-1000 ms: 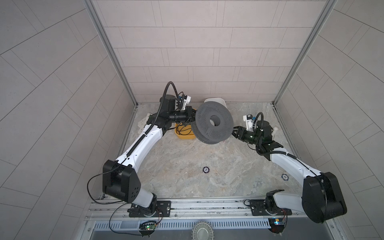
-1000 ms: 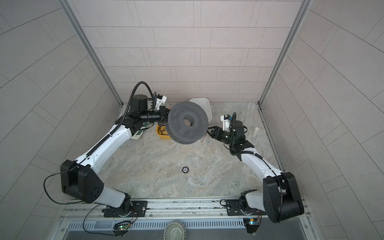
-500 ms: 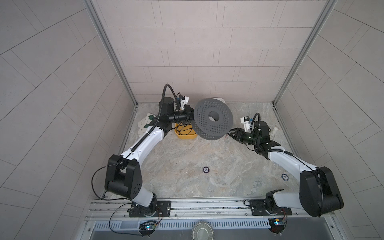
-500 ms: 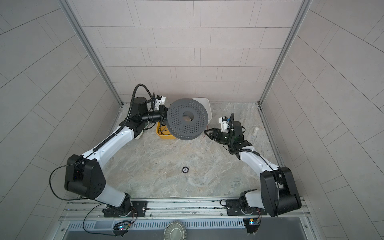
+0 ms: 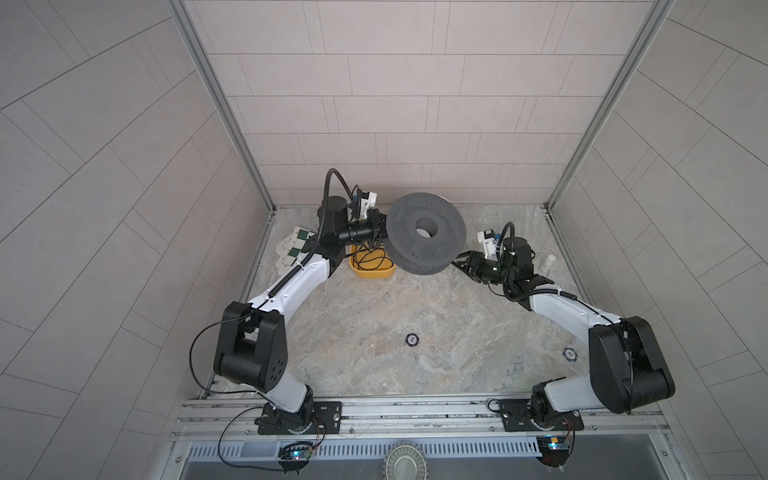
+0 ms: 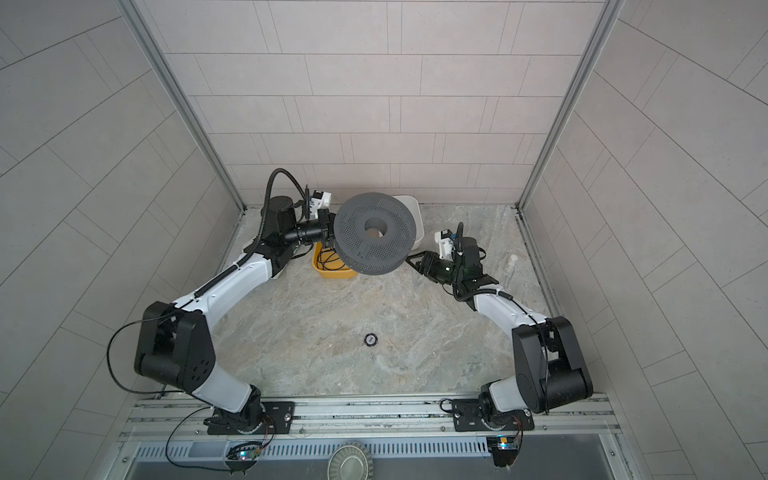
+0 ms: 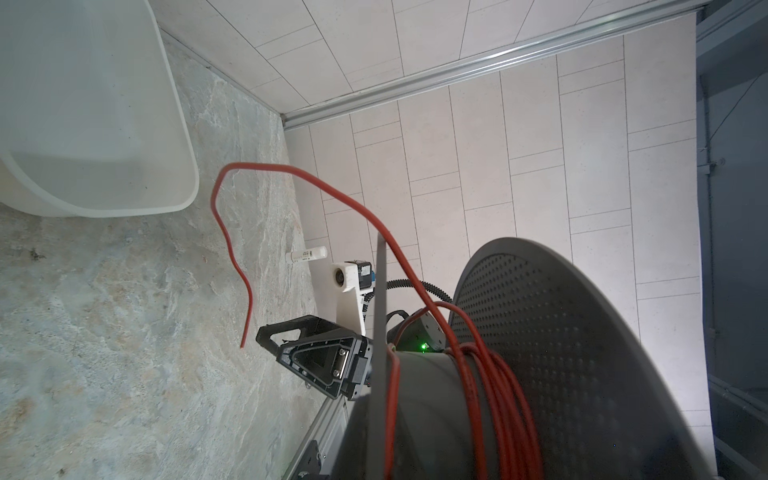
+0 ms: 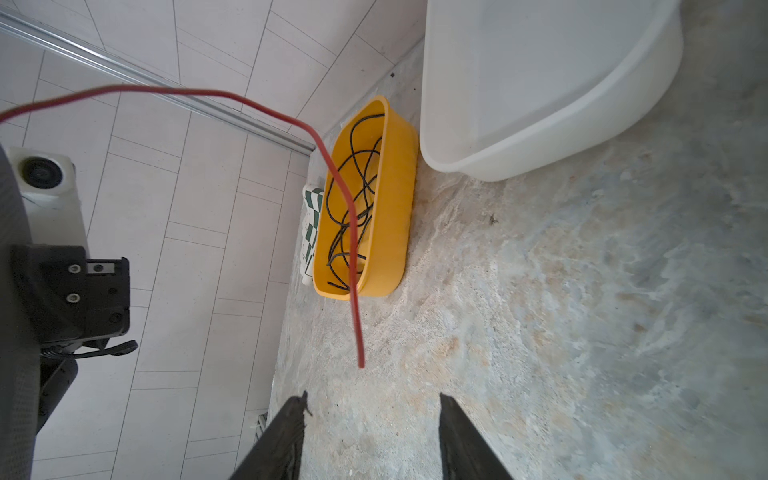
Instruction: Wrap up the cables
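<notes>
Tiled booth, marbled bench (image 5: 374, 316), a grey spool (image 5: 415, 245) held up over its far end.
The perforated spool tilts above a white tub (image 8: 540, 104) and a yellow tray (image 8: 399, 208), set just beside each other near the back wall; a thin black cable (image 8: 336, 249) lies tangled in the tray. The left claw (image 5: 377, 226) is clamped tight on the spool's flange and carries it. The right claw (image 8: 372, 401) stands partly apart, nothing between its fingers, low beside the spool. The red wire (image 7: 494, 374) is wound in several turns round the spool's core; its loose tail arcs off and dangles free, ending just ahead of the right claw.
</notes>
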You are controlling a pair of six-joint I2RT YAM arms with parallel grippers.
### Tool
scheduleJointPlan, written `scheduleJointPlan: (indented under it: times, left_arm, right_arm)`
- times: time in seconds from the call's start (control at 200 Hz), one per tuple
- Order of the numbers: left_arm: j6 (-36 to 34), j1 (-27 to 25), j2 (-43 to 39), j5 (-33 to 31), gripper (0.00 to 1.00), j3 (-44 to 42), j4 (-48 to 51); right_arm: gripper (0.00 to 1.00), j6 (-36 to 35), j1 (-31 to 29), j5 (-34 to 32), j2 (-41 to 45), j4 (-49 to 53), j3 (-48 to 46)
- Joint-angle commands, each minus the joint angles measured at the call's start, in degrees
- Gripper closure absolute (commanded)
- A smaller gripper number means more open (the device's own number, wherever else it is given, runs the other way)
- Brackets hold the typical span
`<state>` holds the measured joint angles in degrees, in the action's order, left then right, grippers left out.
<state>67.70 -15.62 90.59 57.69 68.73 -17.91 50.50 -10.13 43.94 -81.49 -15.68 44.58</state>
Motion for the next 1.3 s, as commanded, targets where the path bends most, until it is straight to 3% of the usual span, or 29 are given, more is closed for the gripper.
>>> scheduleJointPlan:
  times: [0.0, 0.19, 0.375, 0.565, 0.761, 0.926, 1.111, 1.296]
  left_arm:
    - [2.3, 0.6, -0.3, 1.7, 1.00, 0.0, -7.2]
    - [2.6, 0.6, -0.6, 1.9, 1.00, -0.1, -7.5]
    - [3.2, 0.7, -1.2, 2.3, 1.00, -0.2, -7.4]
    - [3.6, 0.7, -1.9, 2.7, 1.00, -0.1, -7.2]
    - [3.6, 0.8, -2.3, 2.6, 1.00, 0.0, -6.6]
    - [4.3, 0.8, -2.6, 2.9, 1.00, 0.3, -6.7]
    - [6.6, 0.8, -3.1, 4.1, 1.00, -0.1, -8.4]
    - [7.0, 0.8, -3.8, 3.9, 1.00, -0.4, -8.5]
  right_arm:
    - [0.49, 1.6, -0.4, -0.6, -1.0, -4.1, 2.0]
    - [0.49, 0.0, -0.7, -0.8, -5.4, -0.9, 7.7]
    - [0.48, -5.9, -1.2, 1.6, -10.9, 1.4, 12.9]
    - [0.47, -6.8, -1.2, 4.3, -15.3, -2.2, 14.9]
    - [0.47, -0.8, -2.0, 4.4, -16.1, -9.4, 12.0]
    - [0.44, 7.7, -3.0, 4.1, -17.1, -21.5, 7.6]
    - [0.41, 8.7, -3.0, 3.3, -19.1, -20.8, 9.8]
    - [0.37, 16.3, -3.2, -0.7, -21.6, -27.1, 10.7]
